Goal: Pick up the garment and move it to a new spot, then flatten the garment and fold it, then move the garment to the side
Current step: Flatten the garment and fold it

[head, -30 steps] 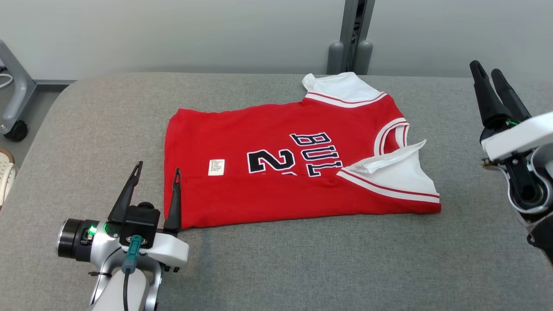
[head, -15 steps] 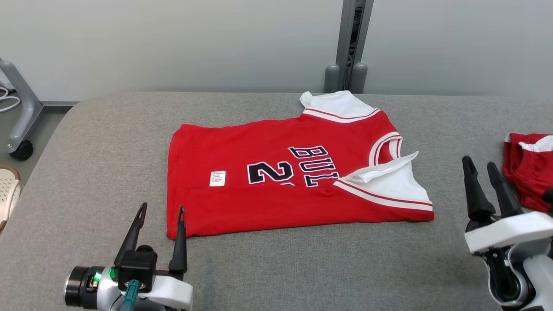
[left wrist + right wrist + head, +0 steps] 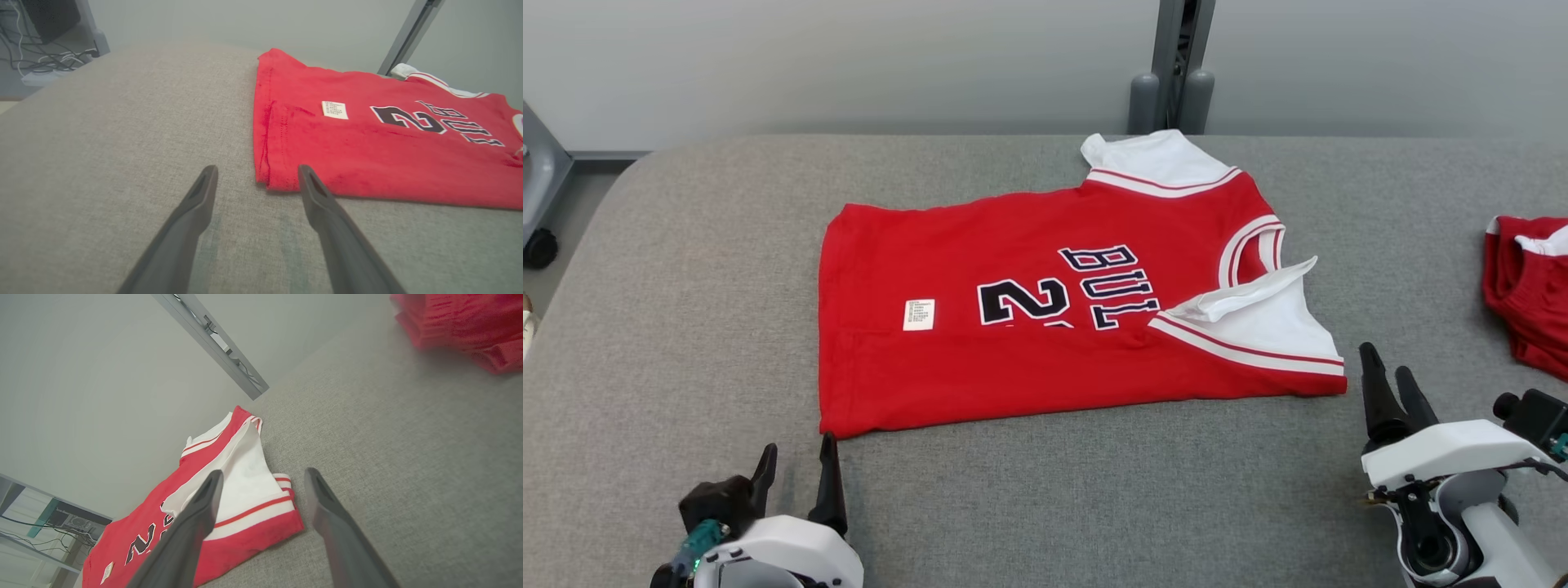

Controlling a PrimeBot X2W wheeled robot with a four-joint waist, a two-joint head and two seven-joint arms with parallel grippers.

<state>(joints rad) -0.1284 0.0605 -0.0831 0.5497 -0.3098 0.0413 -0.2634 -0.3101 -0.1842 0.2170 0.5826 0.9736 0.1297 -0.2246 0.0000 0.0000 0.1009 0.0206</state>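
The garment [image 3: 1045,327] is a red jersey with white sleeves and dark lettering, lying partly folded on the grey table [image 3: 686,261]. It also appears in the left wrist view [image 3: 367,139] and the right wrist view [image 3: 229,498]. My left gripper [image 3: 797,463] stands open just below the jersey's near left corner, and its fingers [image 3: 196,204] straddle that corner without touching it. My right gripper [image 3: 1387,376] is open just right of the jersey's near right corner, holding nothing.
A second red and white cloth [image 3: 1531,286] lies at the table's right edge, blurred in the right wrist view [image 3: 461,326]. A grey post [image 3: 1172,73] stands behind the table. A wheeled frame leg [image 3: 539,204] and cables [image 3: 49,61] are off the left side.
The head camera has shifted. My right gripper came down from high at the right to beside the jersey's near right corner. My left gripper came down by the jersey's near left corner. Both stayed open.
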